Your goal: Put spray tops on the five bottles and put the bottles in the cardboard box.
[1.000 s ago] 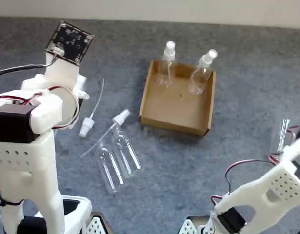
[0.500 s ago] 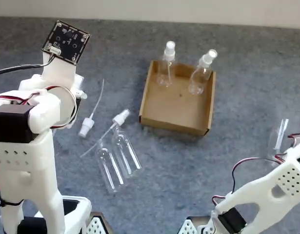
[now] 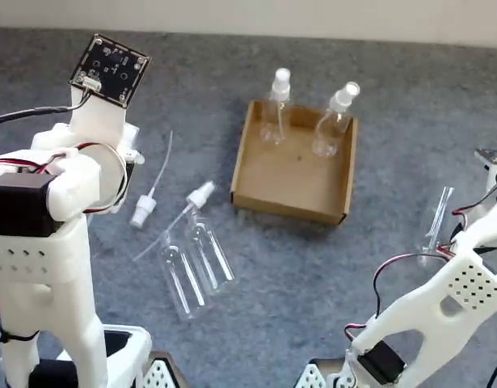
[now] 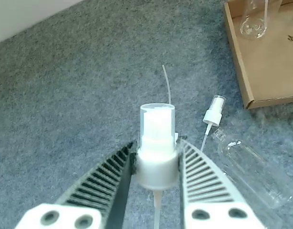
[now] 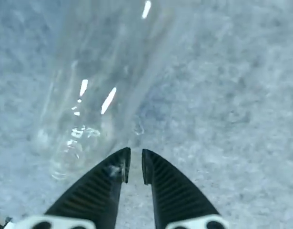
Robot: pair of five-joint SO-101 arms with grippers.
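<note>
My left gripper [image 4: 157, 164] is shut on a white spray top [image 4: 157, 143], held above the carpet with its tube pointing back toward the wrist. A second spray top [image 3: 201, 194] lies at the necks of two clear bottles [image 3: 195, 267] lying side by side. A third spray top [image 3: 143, 210] lies loose with its thin tube stretched away. Two capped bottles [image 3: 278, 109] [image 3: 333, 117] stand at the back of the cardboard box [image 3: 292, 182]. Another clear bottle [image 3: 436, 218] leans at the right. It lies just beyond my right gripper [image 5: 135, 164], whose fingers are together with nothing between them.
Grey carpet covers the table. The left arm's white body [image 3: 46, 242] stands tall at the left, next to the loose bottles. The right arm [image 3: 442, 307] crosses the lower right corner. Open carpet lies between the box and the right-hand bottle.
The clear bottle at the right has shifted left and tilted over. The right arm has swung and come down beside it. The left arm holds still with its spray top.
</note>
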